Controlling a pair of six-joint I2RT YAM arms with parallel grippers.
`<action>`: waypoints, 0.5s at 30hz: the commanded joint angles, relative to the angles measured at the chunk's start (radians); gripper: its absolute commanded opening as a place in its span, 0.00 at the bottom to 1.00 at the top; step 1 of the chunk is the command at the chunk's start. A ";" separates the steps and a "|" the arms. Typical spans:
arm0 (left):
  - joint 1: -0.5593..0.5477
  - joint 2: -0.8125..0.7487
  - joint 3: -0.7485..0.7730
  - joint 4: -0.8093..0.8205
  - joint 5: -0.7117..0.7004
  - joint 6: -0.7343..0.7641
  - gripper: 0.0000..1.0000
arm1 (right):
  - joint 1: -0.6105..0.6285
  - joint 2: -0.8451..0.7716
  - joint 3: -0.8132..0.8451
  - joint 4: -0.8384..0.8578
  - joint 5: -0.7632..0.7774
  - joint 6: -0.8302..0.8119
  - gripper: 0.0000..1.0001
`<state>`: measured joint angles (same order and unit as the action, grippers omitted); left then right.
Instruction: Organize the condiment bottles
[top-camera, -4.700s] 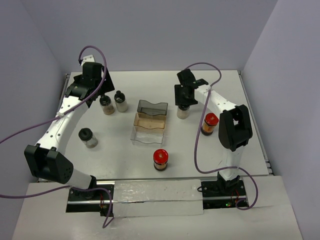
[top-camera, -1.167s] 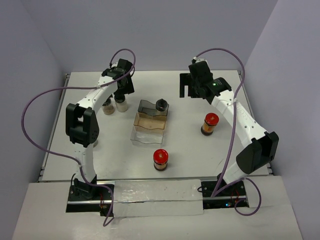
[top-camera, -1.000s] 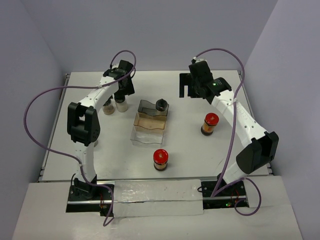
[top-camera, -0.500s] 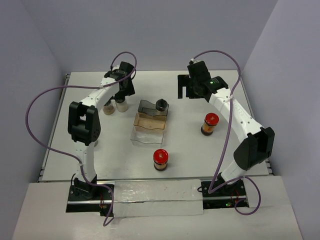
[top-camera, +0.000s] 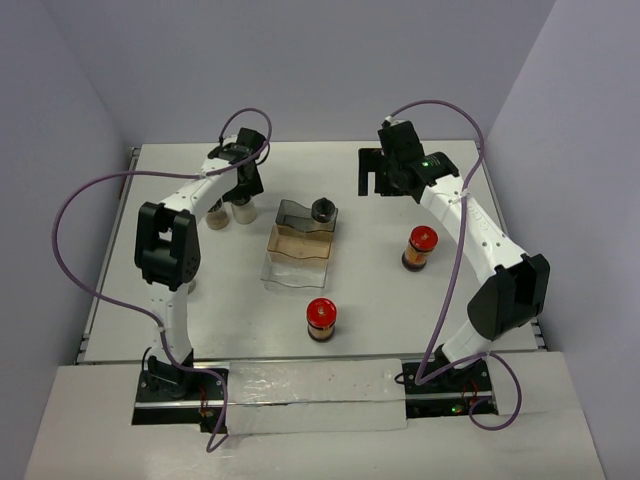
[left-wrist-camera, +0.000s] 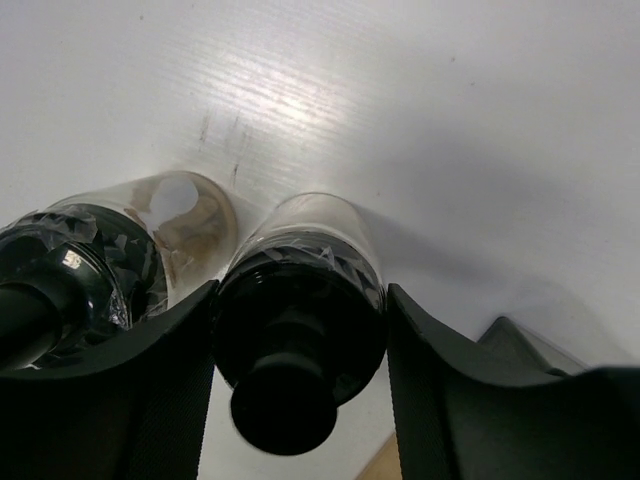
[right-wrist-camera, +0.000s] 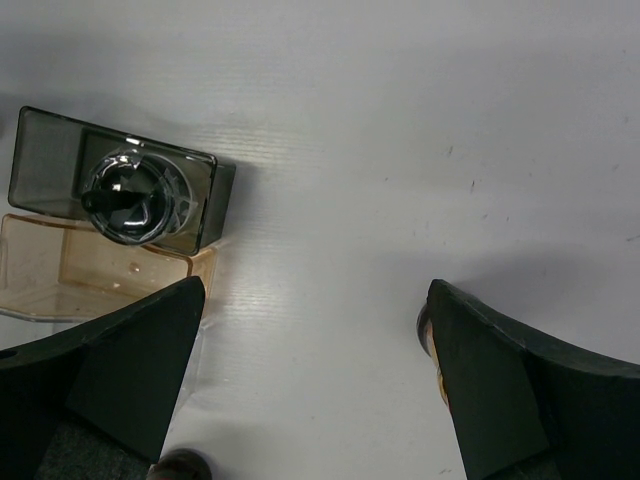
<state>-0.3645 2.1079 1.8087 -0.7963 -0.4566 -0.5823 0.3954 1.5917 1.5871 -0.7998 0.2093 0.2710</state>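
Two clear jars with black caps stand side by side at the far left, one (top-camera: 215, 213) to the left of the other (top-camera: 243, 210). My left gripper (top-camera: 244, 186) is over the right one. In the left wrist view its fingers (left-wrist-camera: 170, 380) press both sides of that jar's black cap (left-wrist-camera: 300, 345), and the neighbouring jar (left-wrist-camera: 90, 270) is just to the left. A third black-capped jar (top-camera: 323, 210) stands in the right end of the smoky grey tray (top-camera: 285, 268). Two red-capped amber jars (top-camera: 421, 247) (top-camera: 321, 319) stand on the table. My right gripper (top-camera: 388, 182) is open and empty above the bare table.
In the right wrist view the tray (right-wrist-camera: 60, 270) with its jar (right-wrist-camera: 135, 195) lies at the left, and an amber jar's edge (right-wrist-camera: 428, 335) peeks out beside the right finger. The table's far edge is close behind both grippers.
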 joint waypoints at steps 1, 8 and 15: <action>0.002 -0.040 -0.010 0.036 -0.013 0.015 0.56 | -0.005 -0.016 0.014 0.022 -0.006 -0.001 1.00; -0.005 -0.152 0.007 -0.013 -0.095 0.105 0.20 | -0.004 -0.024 0.005 0.022 -0.012 -0.001 1.00; -0.047 -0.284 0.063 -0.027 -0.061 0.202 0.10 | -0.004 -0.037 -0.016 0.048 -0.015 -0.001 1.00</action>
<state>-0.3759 1.9814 1.7956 -0.8429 -0.4985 -0.4588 0.3949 1.5906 1.5778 -0.7963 0.1998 0.2710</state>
